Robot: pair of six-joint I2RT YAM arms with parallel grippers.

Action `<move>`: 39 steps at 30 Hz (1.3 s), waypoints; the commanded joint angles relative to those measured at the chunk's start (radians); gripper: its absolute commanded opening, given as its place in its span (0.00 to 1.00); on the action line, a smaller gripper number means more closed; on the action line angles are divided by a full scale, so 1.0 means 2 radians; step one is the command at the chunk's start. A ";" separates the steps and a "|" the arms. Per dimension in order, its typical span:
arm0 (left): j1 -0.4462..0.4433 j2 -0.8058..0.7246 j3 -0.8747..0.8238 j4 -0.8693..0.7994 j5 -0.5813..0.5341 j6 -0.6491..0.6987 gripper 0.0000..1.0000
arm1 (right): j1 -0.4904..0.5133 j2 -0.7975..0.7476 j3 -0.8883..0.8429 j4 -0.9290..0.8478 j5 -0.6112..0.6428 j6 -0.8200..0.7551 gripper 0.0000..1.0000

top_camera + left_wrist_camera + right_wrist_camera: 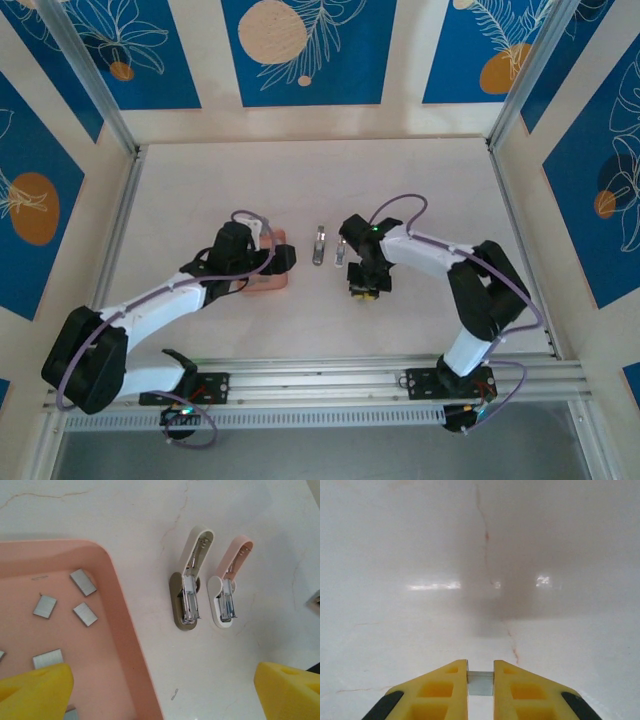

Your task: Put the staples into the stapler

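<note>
Two small staplers lie open side by side on the white table, an olive and cream stapler point(187, 587) point(319, 245) and a pink and white stapler point(227, 587) point(341, 250), each with its metal channel exposed. Several grey staples point(83, 582) lie loose in the salmon-pink tray point(120, 630) point(270, 282). My left gripper point(165, 695) point(284, 258) hangs open over the tray's right edge, nothing between its yellow fingers point(35, 690). My right gripper point(480, 667) point(365, 288) is shut on one staple strip point(480, 685), low over bare table just right of the staplers.
One single loose staple point(174, 696) lies on the table beside the tray's rim. Aluminium frame posts and patterned blue panels wall in the table at the back and sides. A thin crack line point(485, 535) runs across the tabletop ahead of my right gripper.
</note>
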 commanded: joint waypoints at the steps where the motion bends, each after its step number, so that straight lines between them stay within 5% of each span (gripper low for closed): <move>1: -0.006 -0.030 -0.016 0.026 -0.027 0.011 0.93 | 0.006 -0.025 0.002 0.020 0.037 0.040 0.17; 16: -0.003 -0.072 -0.060 0.108 -0.084 0.089 1.00 | 0.025 0.018 0.068 0.091 0.099 0.055 0.16; 39: 0.041 -0.001 -0.039 0.124 -0.089 0.117 1.00 | 0.047 0.097 0.169 0.088 0.145 0.037 0.16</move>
